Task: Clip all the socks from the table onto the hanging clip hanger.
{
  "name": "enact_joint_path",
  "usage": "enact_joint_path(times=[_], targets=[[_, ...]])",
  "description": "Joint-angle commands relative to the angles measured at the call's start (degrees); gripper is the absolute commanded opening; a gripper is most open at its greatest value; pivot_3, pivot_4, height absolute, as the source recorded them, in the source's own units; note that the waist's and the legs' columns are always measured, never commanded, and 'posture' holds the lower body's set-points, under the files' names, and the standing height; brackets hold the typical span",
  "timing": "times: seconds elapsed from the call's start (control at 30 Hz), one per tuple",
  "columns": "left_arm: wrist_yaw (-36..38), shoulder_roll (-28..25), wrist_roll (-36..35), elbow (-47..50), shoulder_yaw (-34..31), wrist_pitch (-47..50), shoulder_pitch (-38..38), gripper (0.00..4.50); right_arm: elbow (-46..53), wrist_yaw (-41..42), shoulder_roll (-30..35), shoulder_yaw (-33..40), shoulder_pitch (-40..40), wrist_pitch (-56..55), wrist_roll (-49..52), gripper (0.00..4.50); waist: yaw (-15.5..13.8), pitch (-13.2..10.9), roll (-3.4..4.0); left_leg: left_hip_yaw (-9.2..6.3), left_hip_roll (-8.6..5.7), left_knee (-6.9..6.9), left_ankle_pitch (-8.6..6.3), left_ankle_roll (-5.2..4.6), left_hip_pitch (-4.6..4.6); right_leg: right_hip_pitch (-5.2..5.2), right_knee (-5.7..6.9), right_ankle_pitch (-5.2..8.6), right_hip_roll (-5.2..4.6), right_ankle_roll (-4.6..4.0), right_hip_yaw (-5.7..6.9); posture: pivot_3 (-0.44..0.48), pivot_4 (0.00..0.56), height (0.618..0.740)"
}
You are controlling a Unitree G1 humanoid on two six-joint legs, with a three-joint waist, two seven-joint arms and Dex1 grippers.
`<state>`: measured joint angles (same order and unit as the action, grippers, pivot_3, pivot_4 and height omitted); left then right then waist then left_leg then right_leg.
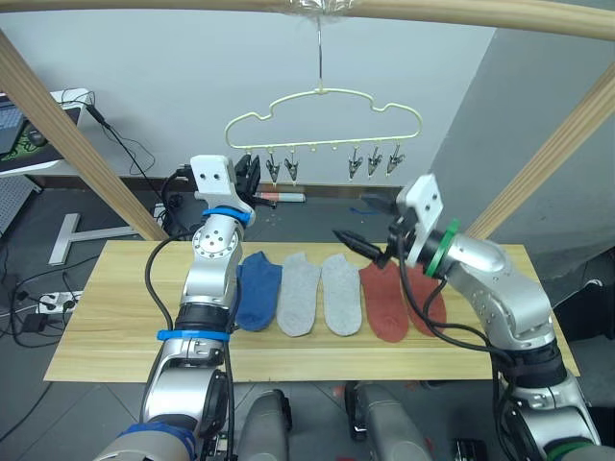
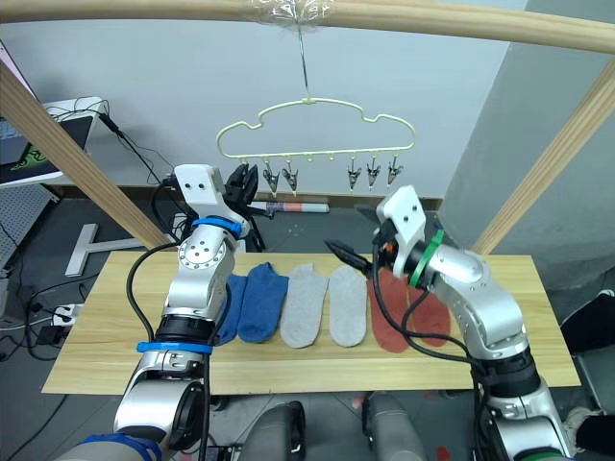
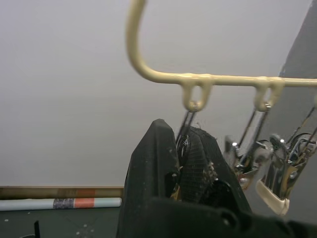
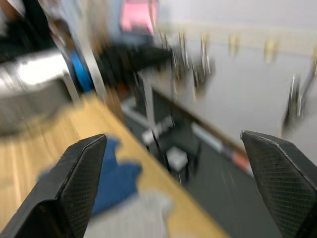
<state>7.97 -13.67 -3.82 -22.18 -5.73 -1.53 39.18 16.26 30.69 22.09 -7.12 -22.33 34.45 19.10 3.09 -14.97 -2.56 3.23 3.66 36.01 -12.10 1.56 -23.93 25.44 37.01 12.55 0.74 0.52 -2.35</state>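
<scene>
On the table (image 1: 115, 327) all six socks lie flat in a row, toes toward the near edge: two blue socks (image 2: 259, 303) at the left, one of them partly hidden behind the left forearm, two grey socks (image 1: 320, 293) in the middle, and two rust-red socks (image 1: 384, 303) at the right, partly under the right arm. None has been lifted, so by the look of it no sock is clipped yet and the whole job remains.

Above the row, over the gap between the grey and red socks, the right pincer (image 1: 360, 243) hangs with its fingers spread wide and nothing between them; the right wrist view confirms the wide, empty gap. It looks free to come down for a sock.

Farther back and higher, the left pincer (image 1: 250, 178) is raised to the left end of the clip hanger (image 1: 322, 120). In the left wrist view its fingers (image 3: 153, 163) are clenched together around the leftmost clip (image 3: 184, 139), apparently squeezing it open. The other five clips (image 1: 370, 161) dangle empty along the bar. The hanger hangs by its hook from a wooden pole (image 1: 461, 12) across the top.

Judging from this, the first sock's clip is being readied, and six socks are left to hang.
</scene>
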Motion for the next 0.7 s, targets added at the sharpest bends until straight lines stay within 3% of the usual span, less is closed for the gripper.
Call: enact_joint_path(times=[0.03, 0.3, 0.5, 0.7], targets=[[1.6, -0.42, -1.57, 3.66, -0.76, 1.11, -1.29, 0.18, -4.68, -8.12, -0.28, 2.37, 4.7, 1.21, -5.33, 4.5, 0.03, 0.0, 0.0, 0.03, 0.0, -0.01, 0.0, 0.0, 0.01, -0.01, 0.0, 0.0, -0.02, 0.0, 0.0, -0.09, 0.298, 0.74], [1.6, -0.31, -1.79, 5.74, -0.9, 2.41, -2.58, 0.18, -11.3, -14.58, -1.82, 5.0, 6.41, 1.65, -9.41, 4.5, 0.46, -0.07, 0.06, 0.16, -0.07, 0.04, 0.01, 0.01, 0.07, 0.04, 0.06, -0.06, 0.03, 0.12, -0.02, -0.088, 0.297, 0.74], [1.85, -0.31, -1.75, 5.1, -0.79, 2.43, -1.96, 0.18, -28.18, -18.37, -5.32, 7.98, 0.54, -1.75, -10.55, 4.5, 0.32, -0.08, 0.05, 0.12, -0.03, 0.01, 0.01, 0.01, 0.04, 0.05, 0.03, -0.06, 0.13, 0.11, -0.02, -0.087, 0.294, 0.74], [1.74, -0.14, -1.74, 5.66, -0.67, 2.71, -2.27, 0.18, -37.02, -18.16, -4.49, 5.57, -1.56, -6.08, -14.56, 4.5, 0.25, -0.08, 0.05, 0.17, -0.08, 0.0, 0.01, 0.01, 0.02, 0.06, -0.01, -0.06, 0.08, 0.12, -0.05, -0.076, 0.293, 0.74]])
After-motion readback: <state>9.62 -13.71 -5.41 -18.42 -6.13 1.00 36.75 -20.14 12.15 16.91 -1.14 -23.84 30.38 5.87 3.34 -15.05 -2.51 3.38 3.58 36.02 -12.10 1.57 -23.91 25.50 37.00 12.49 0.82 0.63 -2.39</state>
